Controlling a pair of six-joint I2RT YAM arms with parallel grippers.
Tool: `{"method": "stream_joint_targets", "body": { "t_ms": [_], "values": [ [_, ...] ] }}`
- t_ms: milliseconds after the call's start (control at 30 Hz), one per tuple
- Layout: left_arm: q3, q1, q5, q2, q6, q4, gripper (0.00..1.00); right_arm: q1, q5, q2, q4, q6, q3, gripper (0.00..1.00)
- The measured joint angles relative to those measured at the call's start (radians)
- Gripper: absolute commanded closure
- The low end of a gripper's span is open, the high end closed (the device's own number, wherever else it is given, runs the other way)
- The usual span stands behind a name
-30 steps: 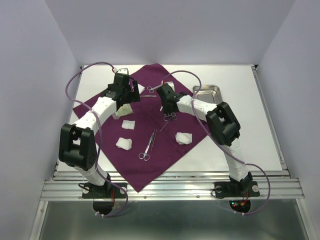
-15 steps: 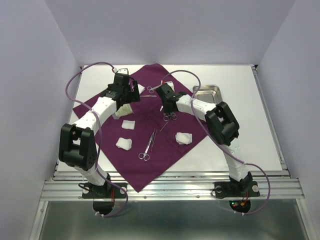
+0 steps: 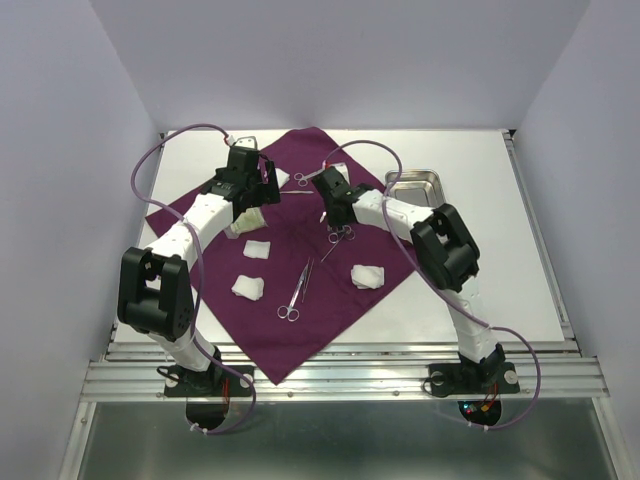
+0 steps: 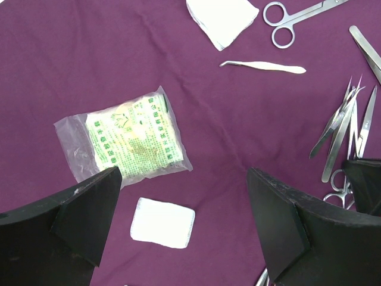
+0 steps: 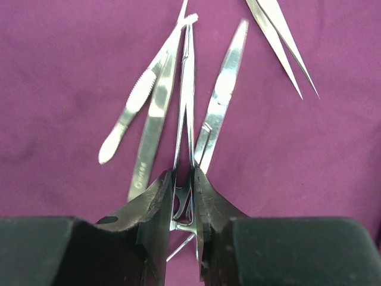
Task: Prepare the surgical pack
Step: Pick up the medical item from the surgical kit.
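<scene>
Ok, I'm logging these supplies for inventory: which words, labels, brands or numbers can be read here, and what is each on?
Plastic packet on the purple cloth: rows of green print, seemingly Chinese characters, too blurred to quote.
Flat steel tweezers: a short stamped mark on the shaft, too small to read.
Gauze pad, scissors: no text visible.

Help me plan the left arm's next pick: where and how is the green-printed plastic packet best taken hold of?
I'd pinch the packet across its filled middle, coming straight down with the left end effector turned to its tilt. It lies flat on the purple cloth, so no edge can be reached from the side; the middle bulges, the clear margin is thin.
</scene>
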Motion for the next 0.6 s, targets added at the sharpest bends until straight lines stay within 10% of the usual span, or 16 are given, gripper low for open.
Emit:
{"method": "stream_joint_targets", "body": {
  "t_ms": [600],
  "values": [
    [0.000,0.000,0.001,0.000,0.000,0.000,0.01,0.000,0.037,-0.071,-0.025,-0.005,-0.020,0.87]
  ]
}}
